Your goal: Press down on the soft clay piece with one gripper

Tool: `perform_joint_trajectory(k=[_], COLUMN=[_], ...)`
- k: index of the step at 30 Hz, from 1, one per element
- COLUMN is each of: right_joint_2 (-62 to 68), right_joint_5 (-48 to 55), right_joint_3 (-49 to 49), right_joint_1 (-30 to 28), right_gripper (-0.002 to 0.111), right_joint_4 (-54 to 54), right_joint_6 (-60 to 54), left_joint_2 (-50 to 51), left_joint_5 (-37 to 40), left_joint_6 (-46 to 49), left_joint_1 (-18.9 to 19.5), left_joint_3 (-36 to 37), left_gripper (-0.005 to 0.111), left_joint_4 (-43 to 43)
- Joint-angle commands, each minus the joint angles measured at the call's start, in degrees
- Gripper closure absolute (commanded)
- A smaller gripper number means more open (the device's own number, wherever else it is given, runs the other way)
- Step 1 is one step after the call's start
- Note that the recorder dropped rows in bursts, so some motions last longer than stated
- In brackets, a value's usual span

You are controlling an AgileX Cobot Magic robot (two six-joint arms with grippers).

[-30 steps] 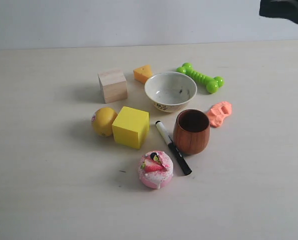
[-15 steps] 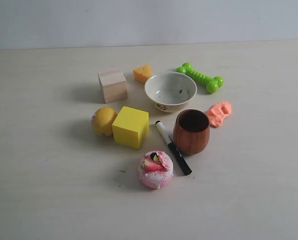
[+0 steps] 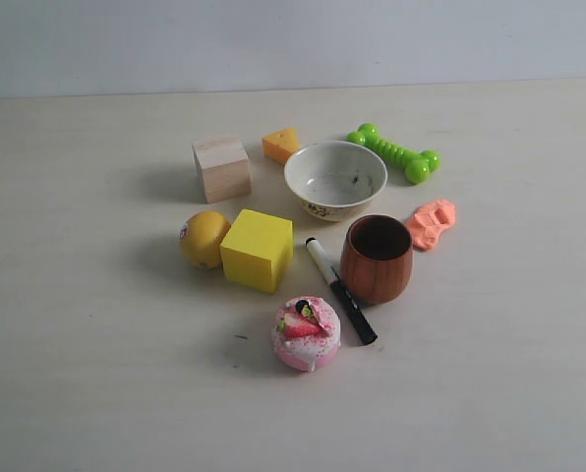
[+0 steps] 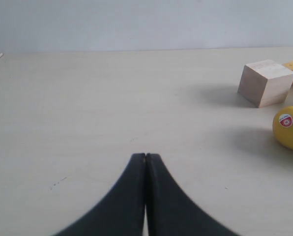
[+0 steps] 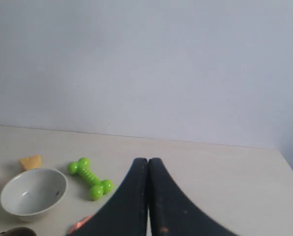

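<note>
- Soft clay piece (image 3: pixel 432 223): flat salmon-orange lump with a dented top. It lies on the table (image 3: pixel 96 374) just beside the wooden cup (image 3: pixel 377 259), on the side away from the marker (image 3: pixel 340 289), and does not touch the cup.
- Right gripper (image 5: pixel 148 161): fingers pressed together, nothing between them. It is raised, and outside the exterior view. Its own camera shows only an orange sliver of the clay.
- Left gripper (image 4: pixel 145 156): fingers likewise closed and empty, raised over bare table, well apart from the cup beyond the lemon (image 4: pixel 290 127).
- Risk, collision: a descent drifting toward the cup could clip its rim and tip it (the gap looks slim).
- Risk, wrong target: the cheese wedge (image 3: pixel 281 145), far side of the bowl (image 3: pixel 335 179) from the cup, shares the colour.
- Risk, overpressure: the lump is thin, so a hard push would drive the tips into the table.
- Risk, sticking: soft clay may cling to the tips and lift off.
</note>
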Motion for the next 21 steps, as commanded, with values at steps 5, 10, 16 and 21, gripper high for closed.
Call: perform_joint_trajectory(k=[5,10,16,21], right_joint_2=[-13.3,-14.0,-14.0,-14.0], right_joint_5=[-4.3,-7.6,-11.9,-18.8], right_joint_3=[13.6,20.7,27.9,33.4], right_joint_1=[-2.0,-2.0,-2.0,-2.0], right_gripper=[0.108,0.108,0.108,0.108], right_joint_4=[-12.6,-13.6,-13.6,-13.1], right_joint_6=[14.8,17.0,17.1,17.6], left_joint_2=[-0.4,-0.4,-0.4,-0.4], left_joint_5=[-0.4,-0.4,-0.4,-0.4], left_joint_6=[-0.1,-0.1,-0.1,-0.1], left_joint_1=[-0.2,-0.2,-0.2,-0.2], left_joint_3=[0.0,0.0,0.0,0.0], left_gripper=[0.107,0.107,0.107,0.107], left_joint_4=[-0.1,-0.1,-0.1,-0.1])
